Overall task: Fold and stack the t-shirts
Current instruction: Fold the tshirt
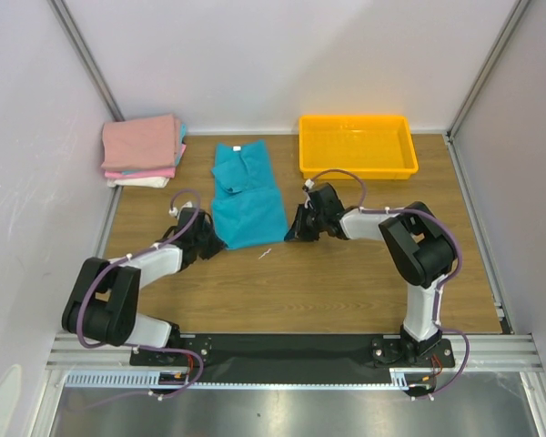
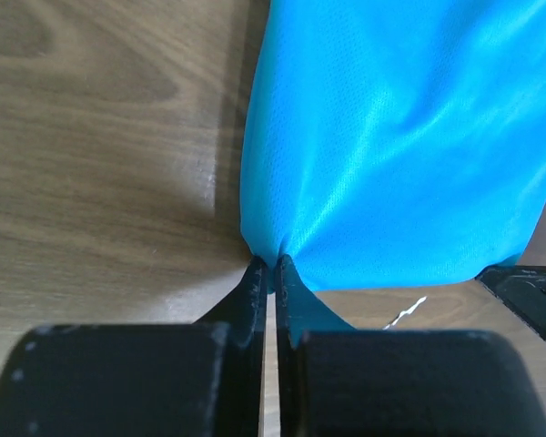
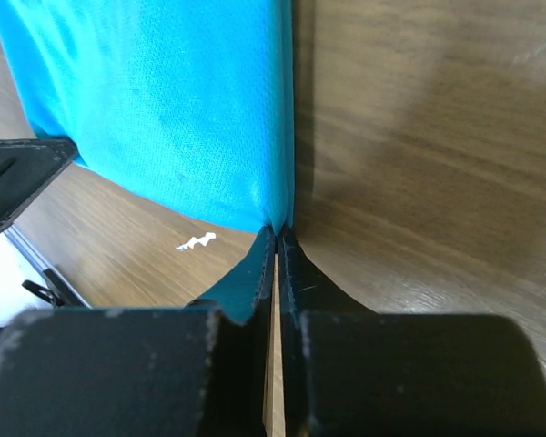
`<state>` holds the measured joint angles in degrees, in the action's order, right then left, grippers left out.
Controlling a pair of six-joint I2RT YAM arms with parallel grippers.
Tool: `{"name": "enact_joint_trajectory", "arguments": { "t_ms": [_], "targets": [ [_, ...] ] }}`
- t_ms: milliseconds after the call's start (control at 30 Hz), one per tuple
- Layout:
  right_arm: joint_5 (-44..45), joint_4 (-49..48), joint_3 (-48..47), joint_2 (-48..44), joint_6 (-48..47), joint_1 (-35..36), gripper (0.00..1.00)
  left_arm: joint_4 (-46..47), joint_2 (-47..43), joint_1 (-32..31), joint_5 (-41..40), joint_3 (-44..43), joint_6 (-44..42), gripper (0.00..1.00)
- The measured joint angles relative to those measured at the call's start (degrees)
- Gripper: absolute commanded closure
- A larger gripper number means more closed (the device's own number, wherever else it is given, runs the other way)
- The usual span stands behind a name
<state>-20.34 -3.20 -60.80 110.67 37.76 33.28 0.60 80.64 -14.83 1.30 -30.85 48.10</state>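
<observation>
A teal-blue t-shirt (image 1: 245,194) lies lengthwise on the wooden table, sleeves folded in, its white neck label at the far end. My left gripper (image 1: 211,242) is shut on the shirt's near left hem corner; in the left wrist view the cloth (image 2: 391,137) bunches into the closed tips (image 2: 270,267). At the near right hem corner my right gripper (image 1: 291,234) is shut too, and the fabric (image 3: 173,100) runs into its pinched tips (image 3: 278,232). A stack of folded t-shirts (image 1: 142,149), pink on top with white at the bottom, sits at the far left.
A yellow plastic tray (image 1: 357,145) stands at the far right, beyond the right arm. A small white scrap (image 1: 266,254) lies on the wood just in front of the shirt's hem. White walls close in the table on three sides.
</observation>
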Motion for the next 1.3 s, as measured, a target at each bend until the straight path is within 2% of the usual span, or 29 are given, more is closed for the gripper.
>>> {"name": "enact_joint_trajectory", "arguments": {
  "t_ms": [200, 400, 567, 700, 833, 933, 1000, 1133, 1300],
  "targets": [
    [0.8, 0.5, 5.6, -4.7, -0.3, 0.3, 1.0, -4.5, -5.2, -4.1, -2.2, 2.2, 1.6, 1.0],
    [2.0, 3.3, 15.4, -14.8, 0.2, 2.2, 1.0, -13.1, -15.9, -14.5, -4.6, 6.8, 8.2, 1.0],
    [4.7, 8.1, 23.8, -26.6, 2.3, 8.1, 1.0, -23.8, -28.8, -23.8, -6.9, 9.6, 16.5, 1.0],
    [7.0, 13.6, 29.4, -39.5, 6.0, 14.5, 1.0, -32.5, -36.5, -31.2, -8.7, 9.6, 23.0, 1.0],
    [9.6, 20.3, 31.1, -50.0, 10.1, 18.4, 1.0, -40.4, -38.8, -40.6, -9.7, 8.3, 29.7, 1.0],
    [11.2, 25.5, 30.9, -55.7, 12.6, 19.9, 1.0, -48.3, -36.5, -46.5, -11.5, 1.8, 33.5, 1.0],
    [12.6, 29.8, 29.5, -58.2, 13.7, 20.1, 1.0, -53.5, -33.7, -47.3, -14.3, -5.9, 34.7, 0.99],
    [15.8, 35.7, 23.0, -58.5, 13.4, 19.4, 1.0, -57.6, -30.9, -46.3, -19.6, -17.5, 34.3, 1.0],
    [17.0, 36.2, 13.8, -53.0, 9.0, 14.5, 1.0, -57.5, -28.5, -38.9, -21.0, -20.2, 29.8, 1.0]
  ]
}}
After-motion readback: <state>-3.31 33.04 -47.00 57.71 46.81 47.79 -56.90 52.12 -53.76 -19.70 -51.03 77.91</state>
